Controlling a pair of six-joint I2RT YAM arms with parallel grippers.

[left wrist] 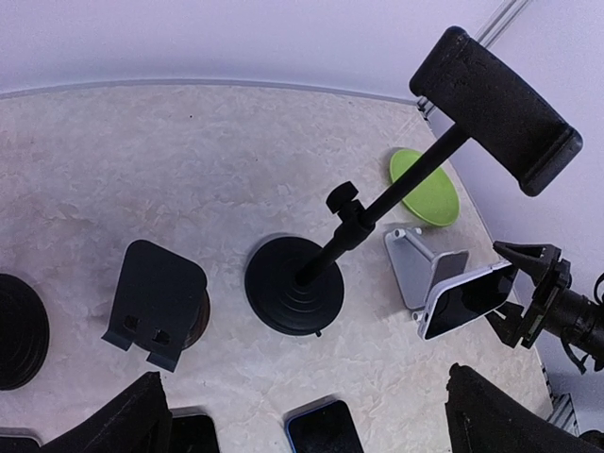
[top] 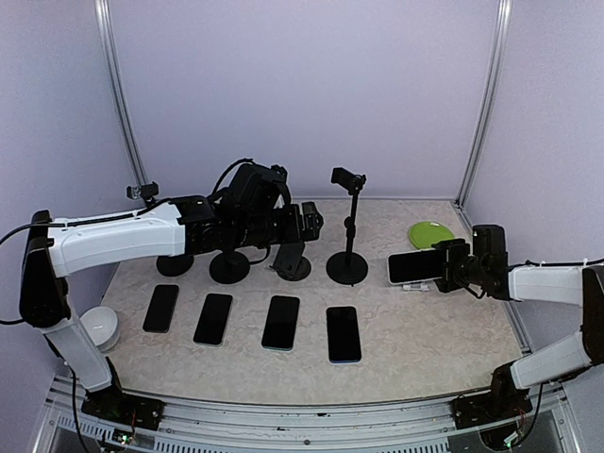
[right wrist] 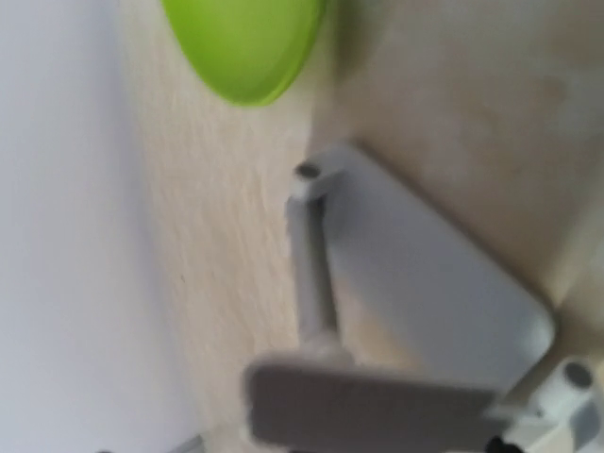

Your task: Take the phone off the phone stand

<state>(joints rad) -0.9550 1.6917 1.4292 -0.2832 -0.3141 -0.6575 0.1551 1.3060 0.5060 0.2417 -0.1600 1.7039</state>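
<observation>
A phone in a pale case [top: 413, 267] is held level, on its long edge, just above and in front of the small silver stand [top: 416, 286] at the right. My right gripper [top: 442, 265] is shut on its right end. The left wrist view shows the same: the phone [left wrist: 467, 300], the stand [left wrist: 415, 269] and my right gripper [left wrist: 517, 293]. The right wrist view is blurred and shows the stand's base [right wrist: 425, 274], not my own fingers. My left gripper [top: 311, 220] hangs open and empty over the middle [left wrist: 321, 420].
A tall black clamp stand [top: 347, 267] stands mid-table. A black wedge stand [top: 291, 262] and two round black bases [top: 229, 267] are to its left. Several phones [top: 281, 322] lie flat in a front row. There is a green plate [top: 430, 233] at back right and a white bowl [top: 99, 326] at front left.
</observation>
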